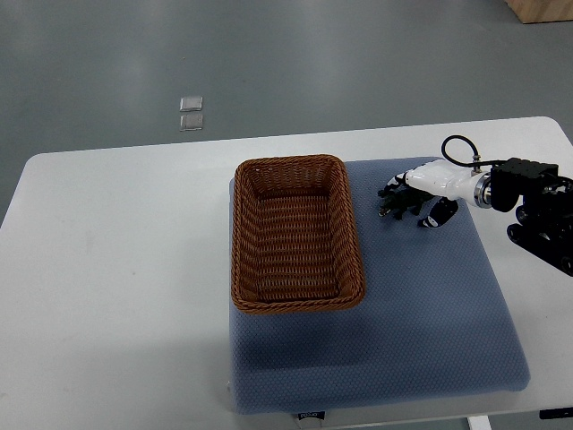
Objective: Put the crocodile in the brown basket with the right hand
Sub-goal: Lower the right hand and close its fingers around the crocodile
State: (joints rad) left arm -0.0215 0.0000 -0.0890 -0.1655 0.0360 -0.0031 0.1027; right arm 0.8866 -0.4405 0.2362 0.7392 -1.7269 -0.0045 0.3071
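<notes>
The brown wicker basket (pixel 240 235) stands empty on the left half of a blue mat (pixel 421 313). Right of it, near the mat's far edge, my right hand (pixel 414 202) comes in from the right on a white forearm. Its dark fingers (pixel 437 215) are curled around a small dark green crocodile (pixel 390 202). The toy lies low over the mat, a short gap right of the basket's far right corner. The hand hides only part of the toy, and much of its body shows between the fingers. My left arm is out of view.
The mat lies on a white table (pixel 116 269) whose far edge borders a grey floor. My right arm's black joints (pixel 537 210) sit at the mat's right side. Two small square floor plates (pixel 191 114) lie beyond the table.
</notes>
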